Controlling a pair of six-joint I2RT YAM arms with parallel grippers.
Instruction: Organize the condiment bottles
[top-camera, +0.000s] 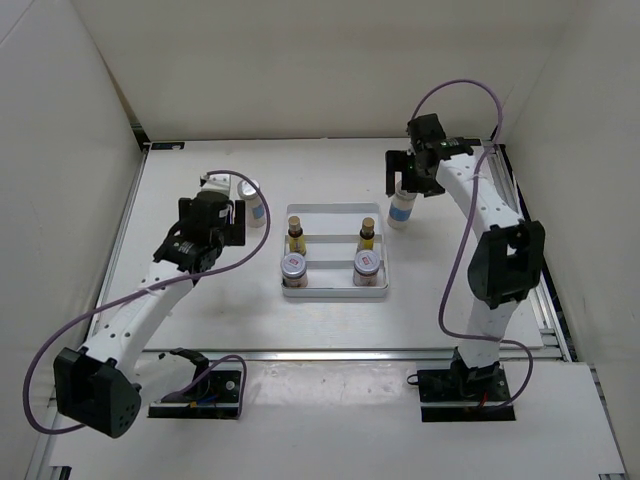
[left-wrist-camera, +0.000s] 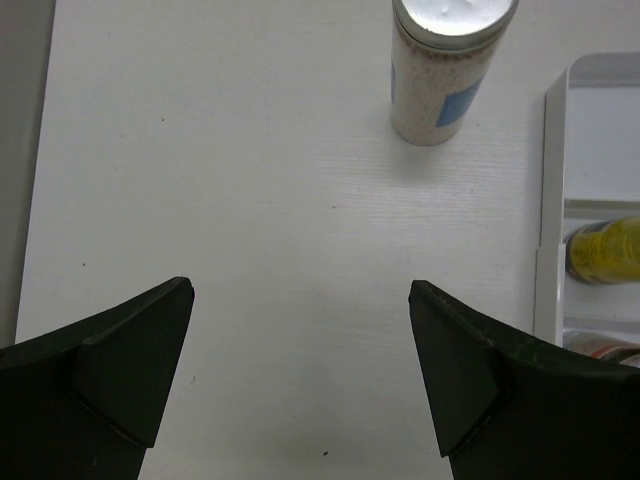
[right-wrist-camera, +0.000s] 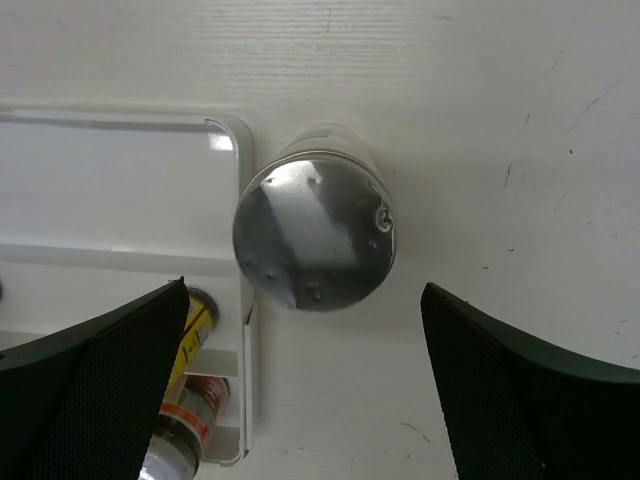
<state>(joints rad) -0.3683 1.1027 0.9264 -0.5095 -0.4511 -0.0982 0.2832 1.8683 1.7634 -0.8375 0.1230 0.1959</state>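
A white tray (top-camera: 336, 293) in the middle of the table holds two slim yellow-brown bottles (top-camera: 296, 238) (top-camera: 367, 234) in its middle row and two squat red-marked jars (top-camera: 293, 266) (top-camera: 366, 263) in its near row. One tall white bottle with a blue band (top-camera: 254, 207) stands left of the tray. In the left wrist view that bottle (left-wrist-camera: 440, 80) is ahead of my open left gripper (left-wrist-camera: 300, 288), well clear of the fingers. The other white bottle (top-camera: 402, 208) stands just right of the tray. My open right gripper (right-wrist-camera: 303, 288) hovers above its silver cap (right-wrist-camera: 313, 230).
White walls close the table in at the back and both sides. In the right wrist view the tray's corner rim (right-wrist-camera: 243, 200) almost touches the bottle, with a yellow bottle (right-wrist-camera: 195, 330) and a jar (right-wrist-camera: 185, 420) just inside. The tray's edge (left-wrist-camera: 550, 200) lies right of my left gripper.
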